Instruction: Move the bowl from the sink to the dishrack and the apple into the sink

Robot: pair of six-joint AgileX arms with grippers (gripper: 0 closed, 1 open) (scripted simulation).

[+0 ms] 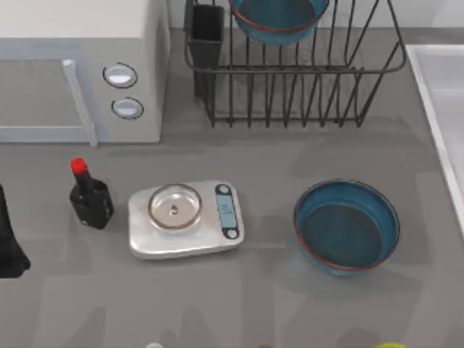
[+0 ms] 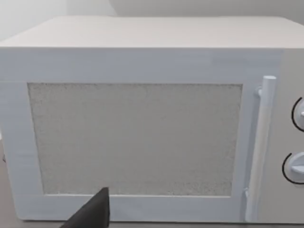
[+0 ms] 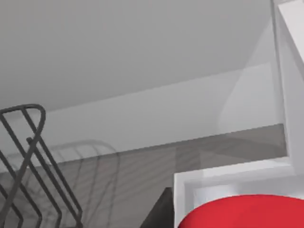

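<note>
Top view: bowl (image 1: 279,18) already in dishrack (image 1: 304,87); sink (image 1: 442,109) at table's right edge.

Left wrist: left end effector (image 2: 92,213) parked facing microwave (image 2: 142,123), grip unreadable.

Right wrist: apple (image 3: 242,211) close under camera beside sink rim; right end effector's grip unreadable. Best released low, well inside basin.

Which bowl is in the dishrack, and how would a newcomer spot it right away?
Find the big black wire dishrack at the table's far edge, right of the white microwave. The bowl sits inside it, beside the rack's black utensil cup. Its teal twin lies on the bare table, right of the scale.
</note>
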